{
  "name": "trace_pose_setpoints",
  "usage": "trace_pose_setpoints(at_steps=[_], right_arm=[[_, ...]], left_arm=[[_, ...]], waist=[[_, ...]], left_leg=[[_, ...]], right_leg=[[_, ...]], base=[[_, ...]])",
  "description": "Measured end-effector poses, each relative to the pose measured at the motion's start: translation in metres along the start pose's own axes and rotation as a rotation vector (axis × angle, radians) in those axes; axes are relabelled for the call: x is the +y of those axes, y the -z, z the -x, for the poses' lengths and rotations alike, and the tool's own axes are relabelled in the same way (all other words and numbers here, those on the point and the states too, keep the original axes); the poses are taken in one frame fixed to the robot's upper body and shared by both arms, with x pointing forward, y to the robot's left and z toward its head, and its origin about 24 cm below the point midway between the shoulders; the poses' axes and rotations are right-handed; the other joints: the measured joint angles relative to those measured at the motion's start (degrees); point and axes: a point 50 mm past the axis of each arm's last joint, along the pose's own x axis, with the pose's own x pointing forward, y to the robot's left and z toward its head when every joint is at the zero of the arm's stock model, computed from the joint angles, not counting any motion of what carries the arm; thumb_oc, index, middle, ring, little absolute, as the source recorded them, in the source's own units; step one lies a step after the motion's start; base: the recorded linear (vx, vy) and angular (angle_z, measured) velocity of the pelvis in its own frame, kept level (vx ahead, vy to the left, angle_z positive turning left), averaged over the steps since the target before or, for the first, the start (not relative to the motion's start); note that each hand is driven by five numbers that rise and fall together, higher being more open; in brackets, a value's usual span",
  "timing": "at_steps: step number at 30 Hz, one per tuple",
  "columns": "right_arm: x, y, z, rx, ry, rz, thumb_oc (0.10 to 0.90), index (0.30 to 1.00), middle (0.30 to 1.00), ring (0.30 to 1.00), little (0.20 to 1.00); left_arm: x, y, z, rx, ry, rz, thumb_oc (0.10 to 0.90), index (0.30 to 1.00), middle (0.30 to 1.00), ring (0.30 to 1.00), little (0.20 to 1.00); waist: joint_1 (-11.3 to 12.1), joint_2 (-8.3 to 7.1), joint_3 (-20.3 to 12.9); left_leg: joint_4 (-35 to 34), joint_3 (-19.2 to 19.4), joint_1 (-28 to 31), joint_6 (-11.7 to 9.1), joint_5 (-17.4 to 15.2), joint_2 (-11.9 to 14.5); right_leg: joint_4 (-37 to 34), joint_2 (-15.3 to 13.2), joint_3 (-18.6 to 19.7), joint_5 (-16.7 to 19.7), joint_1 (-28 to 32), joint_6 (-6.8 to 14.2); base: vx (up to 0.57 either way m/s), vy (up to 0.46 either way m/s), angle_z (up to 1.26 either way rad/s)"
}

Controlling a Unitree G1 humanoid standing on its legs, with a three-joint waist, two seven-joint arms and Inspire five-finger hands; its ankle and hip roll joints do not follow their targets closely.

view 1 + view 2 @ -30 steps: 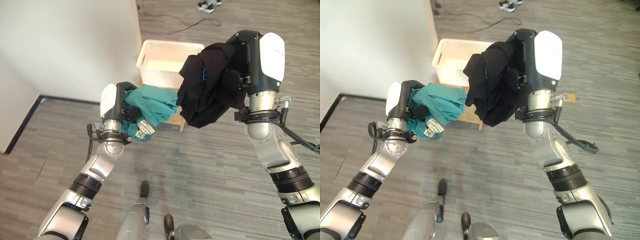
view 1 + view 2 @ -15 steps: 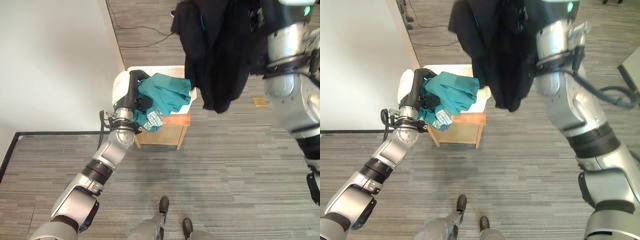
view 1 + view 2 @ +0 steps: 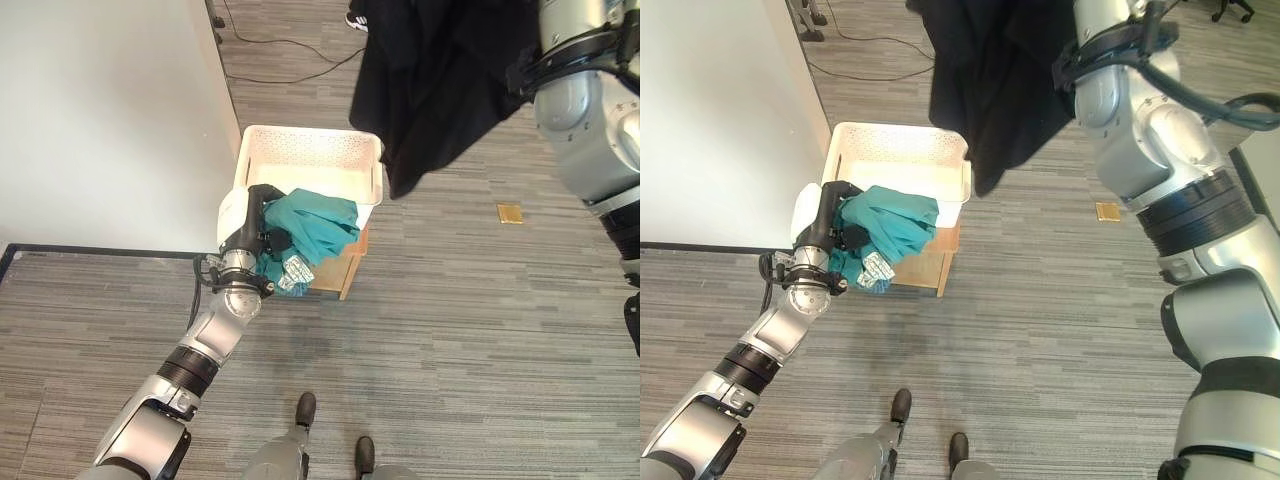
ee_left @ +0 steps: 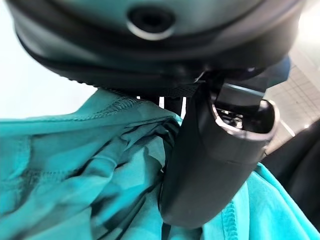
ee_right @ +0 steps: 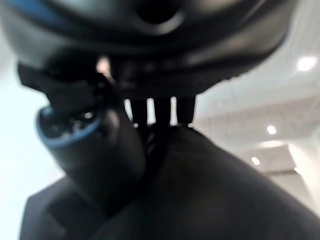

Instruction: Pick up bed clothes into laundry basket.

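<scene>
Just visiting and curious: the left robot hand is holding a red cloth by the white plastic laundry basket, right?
Not quite: the crumpled cloth in the left robot hand is teal, not red, as the left eye view shows. It is indeed by the white plastic laundry basket.

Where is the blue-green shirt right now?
The teal garment is bunched in the left hand, held at the near edge of the white laundry basket, which sits on a small wooden stand beside the white wall.

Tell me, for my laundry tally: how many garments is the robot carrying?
2. A teal garment bunched in the left hand at the basket's near rim; a black garment hanging from the raised right hand.
</scene>
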Motion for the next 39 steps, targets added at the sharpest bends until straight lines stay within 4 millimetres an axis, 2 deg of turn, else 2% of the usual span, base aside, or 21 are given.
trace_pose_setpoints(at_steps=[4,8,11,12,15,17,19,23,24,25,26,27,28,29,30,32,34,35,36,37,39], right_arm=[[0.036,0.024,0.003,0.178,-0.143,0.043,0.400,0.300,0.300,0.300,0.300],[0.039,0.027,0.006,0.184,-0.178,0.053,0.400,0.300,0.300,0.300,0.300],[0.016,0.045,0.002,0.186,-0.145,0.136,0.400,0.300,0.300,0.300,0.300],[-0.007,0.057,0.004,0.181,-0.088,0.161,0.400,0.300,0.300,0.300,0.300],[-0.017,0.046,0.010,0.127,-0.026,0.081,0.400,0.300,0.300,0.300,0.300],[-0.026,0.033,0.011,0.062,0.032,0.065,0.400,0.300,0.300,0.300,0.300],[-0.046,0.043,0.012,0.066,0.097,0.112,0.400,0.300,0.300,0.300,0.300],[-0.077,0.072,0.017,0.148,0.163,0.205,0.400,0.300,0.300,0.300,0.300],[-0.079,0.075,0.018,0.157,0.165,0.218,0.400,0.300,0.300,0.300,0.300],[-0.077,0.075,0.019,0.156,0.161,0.218,0.400,0.300,0.300,0.300,0.300],[-0.075,0.075,0.019,0.155,0.157,0.211,0.400,0.300,0.300,0.300,0.300],[-0.074,0.078,0.021,0.162,0.151,0.216,0.400,0.300,0.300,0.300,0.300],[-0.075,0.082,0.025,0.170,0.146,0.230,0.400,0.300,0.300,0.300,0.300],[-0.068,0.083,0.030,0.177,0.159,0.209,0.400,0.300,0.300,0.300,0.300],[-0.067,0.078,0.029,0.154,0.162,0.195,0.400,0.300,0.300,0.300,0.300],[-0.073,0.083,0.029,0.203,0.204,0.187,0.400,0.300,0.300,0.300,0.300],[-0.059,0.073,0.025,0.197,0.191,0.131,0.400,0.300,0.300,0.300,0.300],[-0.057,0.074,0.027,0.216,0.193,0.115,0.400,0.300,0.300,0.300,0.300],[-0.059,0.075,0.028,0.235,0.224,0.094,0.400,0.300,0.300,0.300,0.300],[-0.056,0.074,0.029,0.231,0.190,0.094,0.400,0.300,0.300,0.300,0.300],[-0.047,0.068,0.037,0.207,0.167,0.076,0.400,0.300,0.300,0.300,0.300]], left_arm=[[-0.006,0.004,0.006,0.009,0.020,0.038,0.400,0.300,0.300,0.300,0.300],[-0.012,0.023,0.018,0.083,0.048,0.045,0.400,0.300,0.300,0.300,0.300],[-0.017,0.017,0.015,0.069,0.065,0.057,0.400,0.300,0.300,0.300,0.300],[-0.014,0.018,0.015,0.073,0.043,0.081,0.400,0.300,0.300,0.300,0.300],[-0.014,0.045,0.029,0.161,0.083,0.038,0.400,0.300,0.300,0.300,0.300],[-0.020,0.061,0.044,0.219,0.119,0.026,0.400,0.300,0.300,0.300,0.300],[-0.021,0.054,0.041,0.193,0.120,0.032,0.400,0.300,0.300,0.300,0.300],[-0.023,0.024,0.018,0.107,0.112,0.069,0.400,0.300,0.300,0.300,0.300],[-0.024,0.019,0.016,0.096,0.110,0.079,0.400,0.300,0.300,0.300,0.300],[-0.024,0.017,0.014,0.090,0.108,0.083,0.400,0.300,0.300,0.300,0.300],[-0.022,0.018,0.014,0.082,0.108,0.076,0.400,0.300,0.300,0.300,0.300],[-0.021,0.017,0.014,0.071,0.111,0.073,0.400,0.300,0.300,0.300,0.300],[-0.024,0.015,0.016,0.065,0.121,0.076,0.400,0.300,0.300,0.300,0.300],[-0.022,0.023,0.021,0.080,0.114,0.066,0.400,0.300,0.300,0.300,0.300],[-0.024,0.029,0.026,0.108,0.118,0.067,0.400,0.300,0.300,0.300,0.300],[-0.020,0.046,0.030,0.169,0.117,0.027,0.400,0.300,0.300,0.300,0.300],[-0.006,0.061,0.034,0.209,0.085,-0.001,0.400,0.300,0.300,0.300,0.300],[-0.006,0.062,0.034,0.208,0.092,-0.006,0.400,0.300,0.300,0.300,0.300],[-0.006,0.060,0.033,0.199,0.093,-0.006,0.400,0.300,0.300,0.300,0.300],[-0.009,0.058,0.034,0.194,0.101,-0.004,0.400,0.300,0.300,0.300,0.300],[-0.015,0.055,0.035,0.187,0.121,0.004,0.400,0.300,0.300,0.300,0.300]], waist=[[2.03,-1.47,-0.91],[3.38,-1.66,-0.78],[2.97,-2.24,0.38],[5.81,-3.20,1.85],[3.98,-2.42,1.78],[1.58,-0.04,1.35],[-0.15,0.93,1.46],[-3.23,2.43,2.28],[-4.01,2.88,2.39],[-3.99,2.65,2.51],[-3.72,-0.31,2.77],[-4.70,-2.64,2.23],[-5.30,-2.76,0.97],[-3.16,-5.66,0.14],[-3.26,-4.57,-0.71],[-3.59,-2.48,-1.69],[-2.42,-5.04,-0.62],[-3.04,-5.79,-0.44],[-3.60,-5.71,-0.43],[-5.41,-4.09,-0.34],[-6.33,-3.67,-0.09]], left_leg=[[0.03,-0.03,-4.23,-1.12,0.87,0.25],[2.66,-0.07,-7.58,-1.72,1.56,-0.75],[14.31,3.82,-16.16,-9.90,-2.15,-2.85],[19.03,12.57,-23.79,-3.73,-8.25,-0.08],[21.89,12.77,-19.68,2.80,-11.81,3.64],[13.98,14.47,-9.55,2.56,-5.31,3.31],[8.40,12.47,-4.03,4.64,-4.95,0.85],[5.14,5.08,1.14,2.98,-5.02,-0.53],[4.41,3.51,2.51,1.04,-5.57,-0.48],[5.28,3.75,4.35,-5.41,-8.01,-0.58],[11.55,4.67,3.12,-4.21,-9.00,-3.65],[15.70,4.50,1.94,3.48,-13.47,-4.89],[13.83,3.41,3.26,4.77,-15.21,-3.28],[10.72,5.32,6.69,3.71,-14.46,-6.45],[10.05,5.45,7.50,4.95,-14.89,-5.65],[8.33,6.43,9.94,3.22,-15.67,-4.40],[22.03,8.79,3.04,-0.63,-18.67,-5.58],[23.03,7.37,0.42,1.28,-20.57,-4.93],[18.07,5.16,-3.23,-0.11,-19.53,-0.80],[5.23,4.37,-3.20,-5.56,-5.83,5.79],[3.22,4.10,0.09,-4.75,-1.78,5.92]], right_leg=[[-0.01,0.25,-0.49,0.06,-4.26,-0.12],[0.04,0.26,-0.88,0.58,-5.60,-1.01],[0.01,-2.58,-3.19,-1.07,-5.01,-5.04],[0.04,-2.81,-3.34,-1.85,-4.94,-4.95],[5.19,-3.97,-6.15,-6.78,-0.05,-3.70],[23.49,-7.69,-6.90,-9.00,-4.48,-2.42],[36.09,-8.82,-5.71,-9.69,-11.75,-1.72],[28.96,-0.65,-3.74,-10.39,-19.21,-1.72],[24.48,2.12,-3.81,-9.60,-19.86,-2.60],[16.06,5.48,-3.49,-5.58,-20.10,-6.07],[9.28,4.51,-2.85,1.62,-20.16,-9.74],[8.09,0.91,-1.63,7.92,-20.39,-10.42],[8.16,0.09,-1.06,10.01,-21.19,-7.60],[7.49,-2.91,0.94,10.90,-21.62,-3.60],[6.32,-2.57,0.55,11.43,-21.54,-3.98],[3.59,0.81,-0.67,15.04,-19.55,-8.06],[0.89,-1.29,2.64,16.59,-17.14,-10.21],[0.04,-2.06,3.27,16.72,-16.08,-10.38],[0.04,-1.86,3.66,16.41,-15.35,-9.96],[0.04,-0.62,3.55,13.42,-12.10,-5.90],[-0.05,-1.22,3.25,11.44,-9.04,-3.02]], base=[[-0.01,0.028,0.01],[0.03,0.102,0.25],[0.31,0.203,0.80],[0.37,0.281,0.28],[0.25,0.315,0.39],[0.14,0.222,0.12],[0.18,0.143,0.37],[0.20,-0.024,0.86],[0.13,-0.052,0.87],[0.12,-0.042,0.81],[0.16,-0.095,0.97],[0.10,-0.067,1.04],[0.04,-0.072,0.66],[0.00,-0.023,0.19],[0.06,-0.012,0.11],[0.10,0.015,-0.08],[0.09,0.006,-0.60],[0.07,-0.002,-0.25],[0.10,-0.017,-0.09],[0.06,-0.030,-0.37],[0.04,-0.019,-0.20]])
